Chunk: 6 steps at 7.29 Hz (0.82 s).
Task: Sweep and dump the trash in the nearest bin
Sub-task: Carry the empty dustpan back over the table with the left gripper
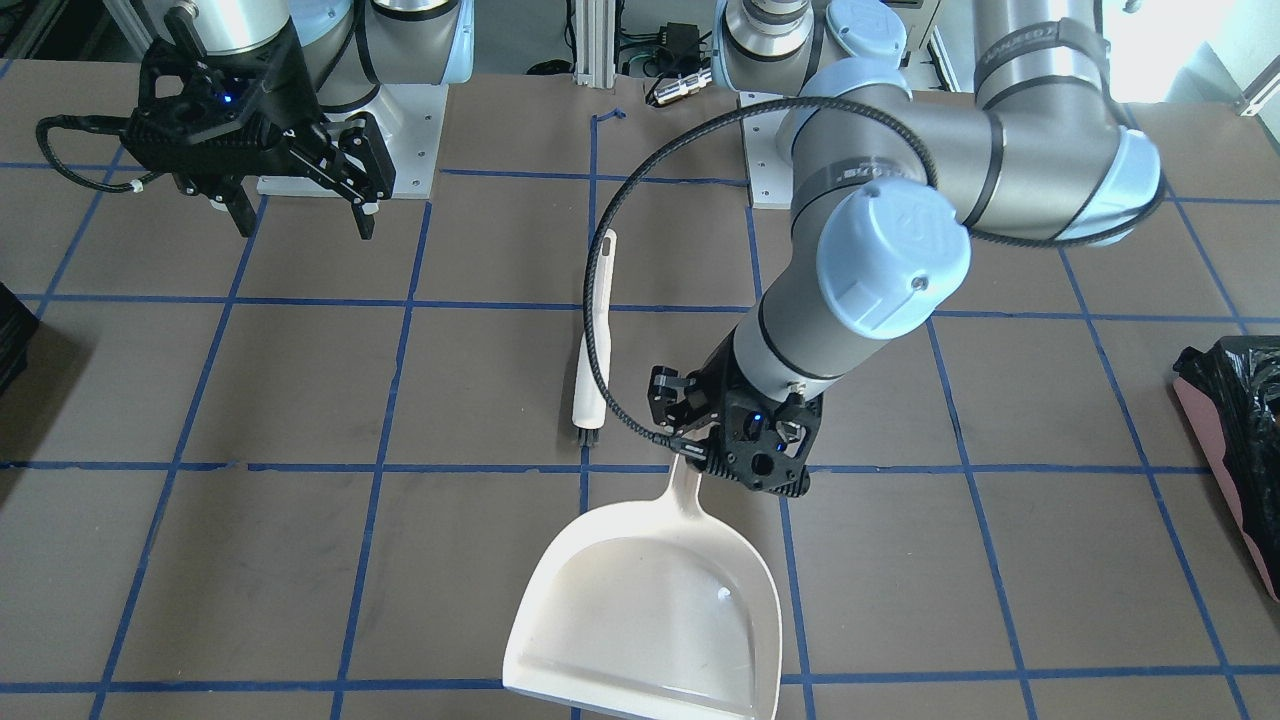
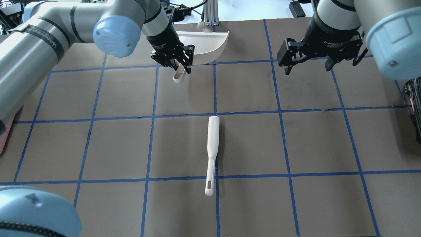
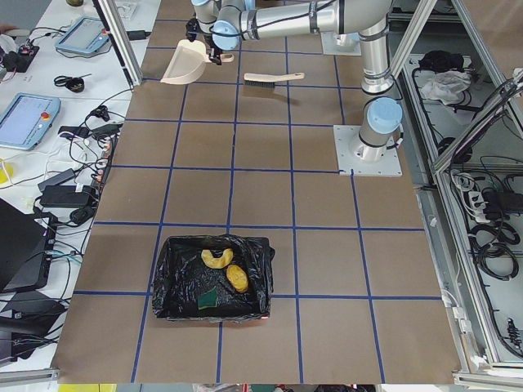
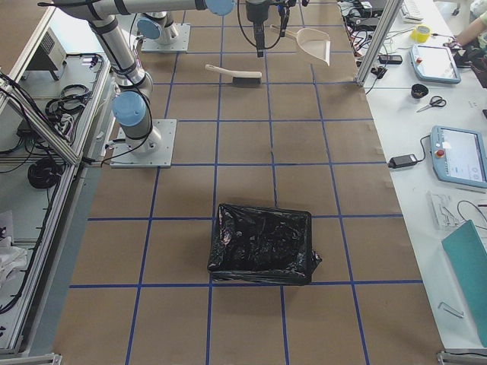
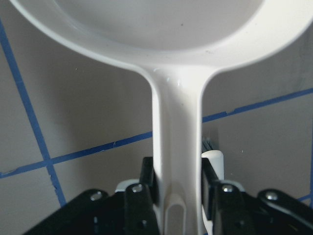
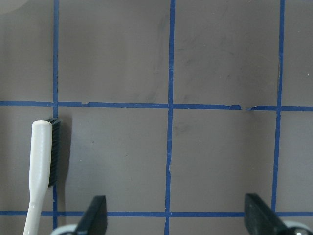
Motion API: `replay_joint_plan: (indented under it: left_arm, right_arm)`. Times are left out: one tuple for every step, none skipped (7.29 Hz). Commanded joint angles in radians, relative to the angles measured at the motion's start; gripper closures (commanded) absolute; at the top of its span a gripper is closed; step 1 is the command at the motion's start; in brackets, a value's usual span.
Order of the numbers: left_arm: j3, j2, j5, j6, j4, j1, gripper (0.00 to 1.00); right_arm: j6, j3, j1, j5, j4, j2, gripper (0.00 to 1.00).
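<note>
Left hand clamping dustpan handle, right hand spread wide, trash inside bin

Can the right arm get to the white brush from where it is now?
Probably yes. The right gripper hangs open and empty, the brush lies alone on the table nearby, and the left gripper holds the dustpan well clear of it.
</note>
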Motion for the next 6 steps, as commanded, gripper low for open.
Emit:
replay_joint_plan:
  left_arm:
    - [0.005, -0.083, 0.000, -0.134, 0.113, -0.068, 1.00]
    - [0.010, -0.111, 0.028, -0.192, 0.125, -0.102, 1.00]
    - [0.010, -0.129, 0.045, -0.234, 0.127, -0.113, 1.00]
    - [0.010, -0.143, 0.048, -0.277, 0.128, -0.113, 1.00]
    - [0.010, -0.146, 0.050, -0.283, 0.128, -0.113, 1.00]
    - [0.011, -0.146, 0.048, -0.286, 0.128, -0.122, 1.00]
  right_arm:
    - [-0.001, 0.002, 0.000, -0.001, 0.004, 0.000, 0.00]
    - [-0.002, 0.002, 0.000, -0.001, 0.004, 0.000, 0.00]
    - [-0.002, 0.002, 0.000, -0.001, 0.002, 0.000, 0.00]
    - [-0.001, 0.004, 0.000, 0.000, 0.004, 0.000, 0.00]
    - [-0.001, 0.004, 0.000, 0.000, 0.005, 0.000, 0.00]
    - [-0.001, 0.005, 0.000, -0.001, 0.002, 0.000, 0.00]
